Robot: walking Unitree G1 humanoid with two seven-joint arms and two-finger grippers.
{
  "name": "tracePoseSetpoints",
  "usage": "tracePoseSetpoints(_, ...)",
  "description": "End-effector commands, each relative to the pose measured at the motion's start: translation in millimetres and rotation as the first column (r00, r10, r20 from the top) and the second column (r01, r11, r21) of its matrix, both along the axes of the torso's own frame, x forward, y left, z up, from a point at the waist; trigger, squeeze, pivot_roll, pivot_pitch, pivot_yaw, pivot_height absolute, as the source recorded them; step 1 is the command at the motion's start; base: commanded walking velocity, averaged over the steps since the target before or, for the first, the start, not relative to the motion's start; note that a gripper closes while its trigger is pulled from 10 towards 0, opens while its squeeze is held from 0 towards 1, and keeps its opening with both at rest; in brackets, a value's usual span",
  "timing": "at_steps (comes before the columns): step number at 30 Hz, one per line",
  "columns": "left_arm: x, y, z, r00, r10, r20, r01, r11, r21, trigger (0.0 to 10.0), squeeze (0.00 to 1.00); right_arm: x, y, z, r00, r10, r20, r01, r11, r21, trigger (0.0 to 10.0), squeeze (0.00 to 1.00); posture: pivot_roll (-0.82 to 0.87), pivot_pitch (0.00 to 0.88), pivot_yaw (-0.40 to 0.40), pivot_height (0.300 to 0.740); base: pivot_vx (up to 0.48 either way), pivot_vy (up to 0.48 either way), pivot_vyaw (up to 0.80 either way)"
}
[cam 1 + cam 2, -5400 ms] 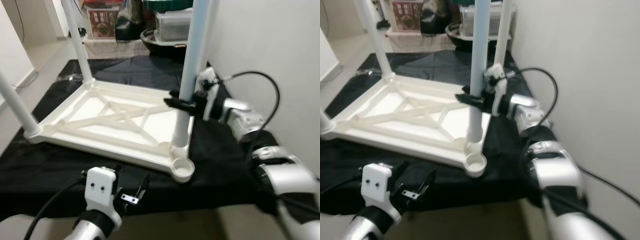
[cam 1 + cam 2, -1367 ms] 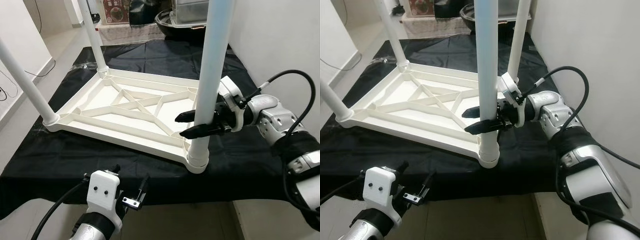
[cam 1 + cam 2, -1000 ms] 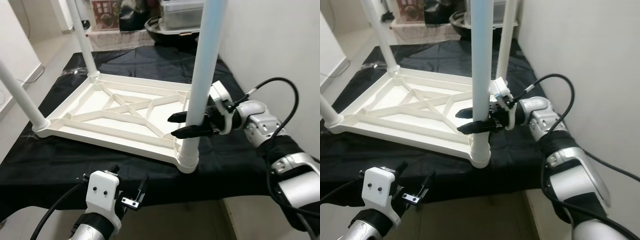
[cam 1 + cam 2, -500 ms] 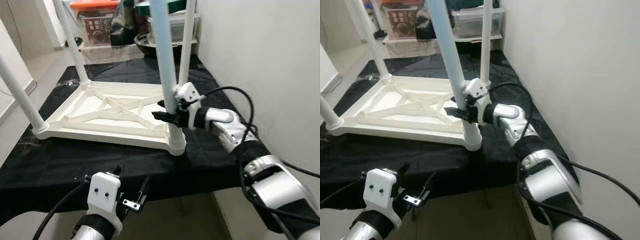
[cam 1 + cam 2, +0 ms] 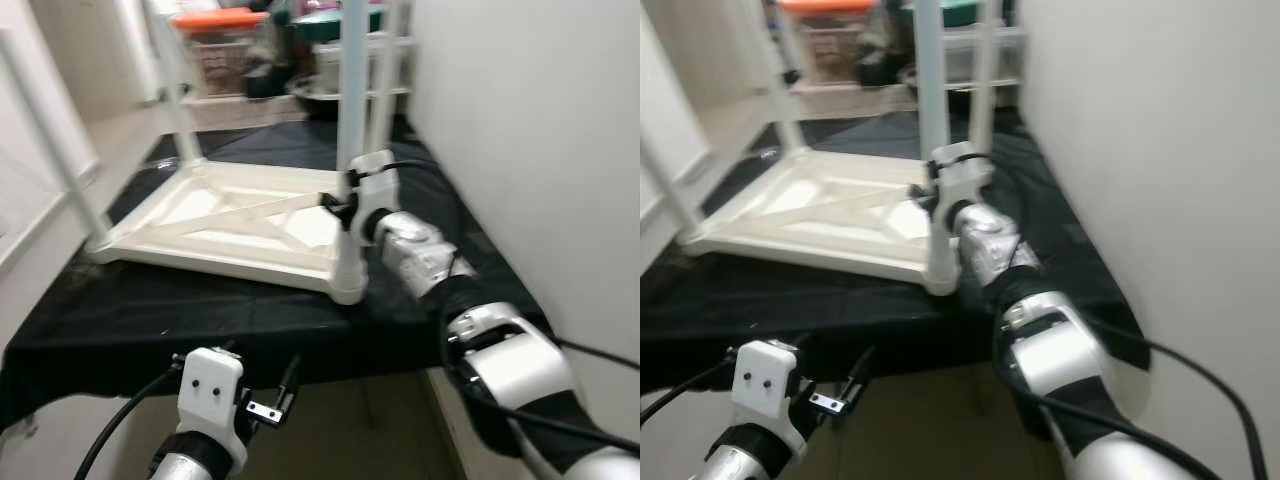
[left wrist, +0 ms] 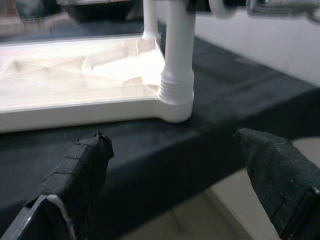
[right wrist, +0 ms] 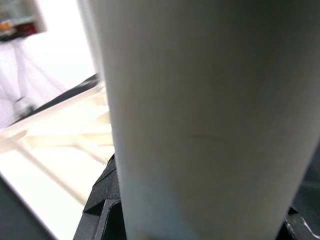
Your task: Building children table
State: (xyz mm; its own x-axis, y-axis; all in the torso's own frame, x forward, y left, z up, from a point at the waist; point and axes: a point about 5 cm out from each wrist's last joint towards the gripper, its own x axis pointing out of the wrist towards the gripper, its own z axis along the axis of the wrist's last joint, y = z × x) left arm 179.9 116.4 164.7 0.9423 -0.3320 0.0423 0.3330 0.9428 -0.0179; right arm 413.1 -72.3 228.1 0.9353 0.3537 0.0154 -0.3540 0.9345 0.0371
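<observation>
A matte black cloth (image 5: 150, 310) drapes the table. On it lies the upturned white plastic tabletop (image 5: 230, 225), ribbed underneath, round legs standing up. The right gripper (image 5: 345, 205) has its fingers clenched around the near-corner leg (image 5: 352, 120). The left gripper (image 5: 265, 400) hangs low, fingers spread wide.

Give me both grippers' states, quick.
Left gripper: open, holding nothing, just in front of the near edge of the black-draped platform.
Right gripper: shut on the near-corner white plastic table leg of the upturned white tabletop.
</observation>
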Motion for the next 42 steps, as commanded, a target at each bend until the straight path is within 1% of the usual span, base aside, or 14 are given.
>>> tracePoseSetpoints(1,-0.8,4.0,-6.0,0.999,0.016,-0.029,-0.015,1.000,0.018,10.0,0.00,-1.8,-0.9,-17.1,0.995,-0.085,-0.055,0.084,0.996,-0.011,10.0,0.00,0.09,0.125,0.019,0.740,0.000,0.000,0.00)
tracePoseSetpoints(7,-0.3,4.5,-5.1,1.000,0.018,-0.024,-0.018,1.000,0.020,10.0,0.00,-3.0,0.0,-21.3,0.964,-0.258,-0.057,0.255,0.966,-0.051,10.0,0.00,0.09,0.129,0.020,0.740,0.000,0.000,0.00)
tracePoseSetpoints(11,-0.1,4.6,-4.8,1.000,0.019,-0.022,-0.018,1.000,0.021,10.0,0.00,-4.3,3.9,-21.6,0.964,-0.261,-0.050,0.258,0.965,-0.055,10.0,0.00,0.10,0.133,0.021,0.740,0.000,0.000,0.00)
tracePoseSetpoints(12,0.1,4.9,-4.7,1.000,0.020,-0.021,-0.019,1.000,0.021,10.0,0.00,-7.6,12.9,-24.1,0.956,-0.291,-0.043,0.287,0.955,-0.078,10.0,0.00,0.10,0.133,0.021,0.740,0.000,0.000,0.00)
tracePoseSetpoints(16,0.2,5.0,-4.9,1.000,0.019,-0.020,-0.019,1.000,0.022,10.0,0.00,-11.0,20.2,-27.3,0.947,-0.319,-0.030,0.314,0.943,-0.107,10.0,0.00,0.10,0.133,0.021,0.740,0.000,0.000,0.00)
tracePoseSetpoints(21,0.2,5.2,-4.2,1.000,0.020,-0.017,-0.020,1.000,0.020,10.0,0.00,-18.6,29.8,-36.9,0.879,-0.463,-0.111,0.461,0.886,-0.048,10.0,0.00,0.09,0.139,0.023,0.740,0.000,0.000,0.00)
tracePoseSetpoints(22,0.3,5.7,-4.4,1.000,0.022,-0.017,-0.022,1.000,0.020,10.0,0.00,-21.0,31.3,-35.0,0.846,-0.525,-0.093,0.525,0.851,-0.027,10.0,0.00,0.09,0.139,0.023,0.740,0.000,0.000,0.00)
tracePoseSetpoints(23,0.3,5.7,-4.4,1.000,0.022,-0.017,-0.022,1.000,0.020,10.0,0.00,-21.0,31.3,-35.0,0.846,-0.525,-0.093,0.525,0.851,-0.027,10.0,0.00,0.09,0.139,0.023,0.740,0.000,0.000,0.00)
tracePoseSetpoints(24,0.5,5.9,-4.6,1.000,0.025,-0.018,-0.025,1.000,0.020,10.0,0.00,-24.4,35.5,-34.4,0.818,-0.566,-0.103,0.570,0.822,0.008,10.0,0.00,0.10,0.142,0.017,0.740,0.000,0.000,0.00)
tracePoseSetpoints(26,0.5,5.9,-4.6,1.000,0.025,-0.018,-0.025,1.000,0.020,10.0,0.00,-24.4,35.5,-34.4,0.818,-0.566,-0.103,0.570,0.822,0.008,10.0,0.00,0.10,0.142,0.017,0.740,0.000,0.000,0.00)
tracePoseSetpoints(28,0.6,5.9,-5.0,0.999,0.028,-0.018,-0.028,0.999,0.019,10.0,0.00,-29.7,39.5,-39.8,0.760,-0.634,-0.146,0.640,0.769,-0.007,10.0,0.00,0.10,0.145,0.013,0.740,0.000,0.000,0.00)
tracePoseSetpoints(33,0.9,5.8,-5.2,0.999,0.031,-0.019,-0.031,0.999,0.018,10.0,0.00,-37.1,45.5,-44.2,0.702,-0.693,-0.166,0.699,0.714,-0.024,10.0,0.00,0.10,0.145,0.009,0.740,0.000,0.000,0.00)
tracePoseSetpoints(37,1.2,7.7,-7.4,0.999,0.039,-0.023,-0.039,0.999,0.022,10.0,0.00,-49.9,67.8,-33.2,0.720,-0.694,-0.006,0.694,0.719,-0.032,10.0,0.00,0.10,0.147,0.004,0.740,0.000,0.000,0.00)
tracePoseSetpoints(42,2.5,8.6,-7.1,0.999,0.047,-0.019,-0.047,0.999,0.023,10.0,0.00,-55.7,74.0,-27.8,0.725,-0.683,0.092,0.688,0.725,-0.035,10.0,0.00,0.09,0.146,-0.001,0.740,0.000,0.000,0.00)
